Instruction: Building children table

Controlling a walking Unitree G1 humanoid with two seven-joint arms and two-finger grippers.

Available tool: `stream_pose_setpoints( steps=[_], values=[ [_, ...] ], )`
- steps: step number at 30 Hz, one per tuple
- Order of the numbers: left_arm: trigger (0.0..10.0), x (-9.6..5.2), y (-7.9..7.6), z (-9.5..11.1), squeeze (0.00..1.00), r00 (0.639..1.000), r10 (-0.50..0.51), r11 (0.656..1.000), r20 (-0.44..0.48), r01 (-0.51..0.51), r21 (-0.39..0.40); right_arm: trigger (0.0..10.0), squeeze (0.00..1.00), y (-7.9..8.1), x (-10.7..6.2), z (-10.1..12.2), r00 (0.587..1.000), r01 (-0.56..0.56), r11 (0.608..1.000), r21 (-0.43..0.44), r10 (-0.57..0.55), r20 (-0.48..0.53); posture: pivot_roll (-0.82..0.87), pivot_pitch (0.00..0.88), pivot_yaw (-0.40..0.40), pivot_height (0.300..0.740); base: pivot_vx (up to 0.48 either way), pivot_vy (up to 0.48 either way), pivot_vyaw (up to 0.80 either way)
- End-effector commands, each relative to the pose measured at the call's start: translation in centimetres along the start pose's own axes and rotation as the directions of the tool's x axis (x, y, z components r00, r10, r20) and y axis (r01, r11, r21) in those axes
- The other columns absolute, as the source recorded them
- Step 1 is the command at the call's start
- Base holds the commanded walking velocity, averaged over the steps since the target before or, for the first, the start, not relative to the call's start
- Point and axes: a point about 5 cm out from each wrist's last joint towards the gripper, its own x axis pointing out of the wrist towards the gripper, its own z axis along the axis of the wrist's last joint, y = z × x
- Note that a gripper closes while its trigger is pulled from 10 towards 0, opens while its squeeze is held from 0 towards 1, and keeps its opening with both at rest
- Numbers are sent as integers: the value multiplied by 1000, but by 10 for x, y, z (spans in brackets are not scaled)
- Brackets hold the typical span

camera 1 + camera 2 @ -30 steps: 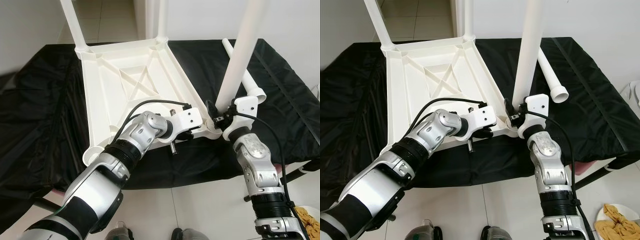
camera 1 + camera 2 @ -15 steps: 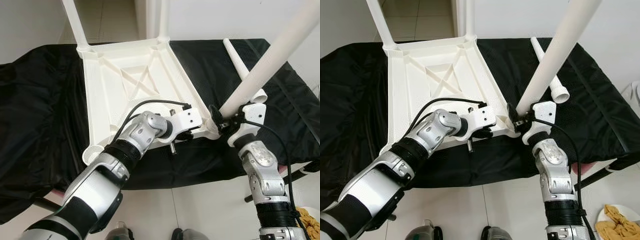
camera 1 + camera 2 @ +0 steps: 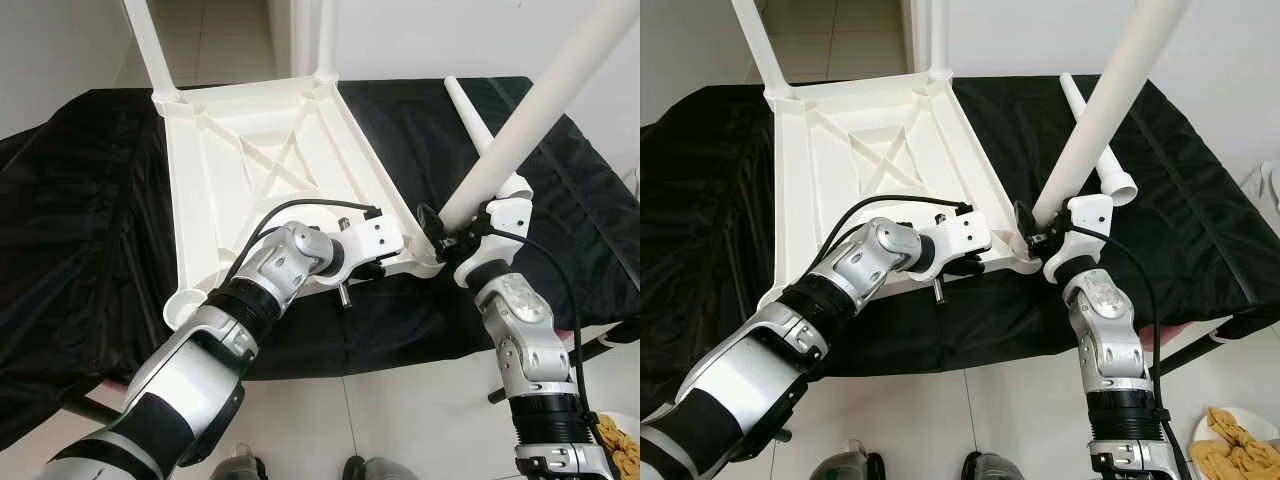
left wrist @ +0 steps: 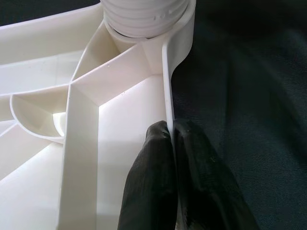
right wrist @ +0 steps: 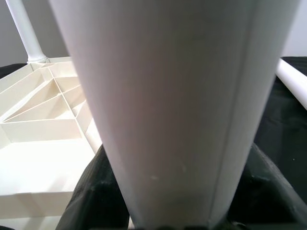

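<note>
Bright, even indoor light fills both eye views, sharp and free of motion blur. The white tabletop (image 3: 270,160) nearly bleaches out against the black cloth (image 3: 80,220) — creases in that cloth catch soft sheen. In the right wrist view the table leg (image 5: 177,105) looms close and soft-focused — shadowed underneath.

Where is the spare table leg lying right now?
The spare leg lies loose on the black cloth, on the robot's right, beyond the right pincer and partly behind the tilted leg that pincer holds.
</note>
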Motion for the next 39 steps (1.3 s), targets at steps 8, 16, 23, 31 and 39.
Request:
stream_pose_setpoints(
  steps=[8,16,23,31,39],
  values=[
    [10000,-6,8,-2,0,996,89,996,-27,-89,28,10000,0,0,-3,-32,983,14,997,75,0,-183,7,81,26,740,0,0,0],
    [10000,-7,9,-2,0,995,92,995,-30,-91,29,10000,0,-3,1,-37,973,26,994,108,0,-230,9,82,24,740,0,0,0],
    [10000,-7,8,-2,0,996,90,996,-29,-89,31,10000,0,-4,7,-35,969,18,994,112,10,-245,9,82,23,740,0,0,0],
    [10000,-7,9,-1,0,995,94,995,-29,-93,33,10000,0,-5,11,-34,962,1,995,97,25,-270,11,79,21,740,0,0,0],
    [10000,-7,10,0,0,995,98,995,-28,-97,34,10000,0,-7,12,-36,950,-12,996,88,39,-308,10,79,20,740,0,0,0]
  ],
)
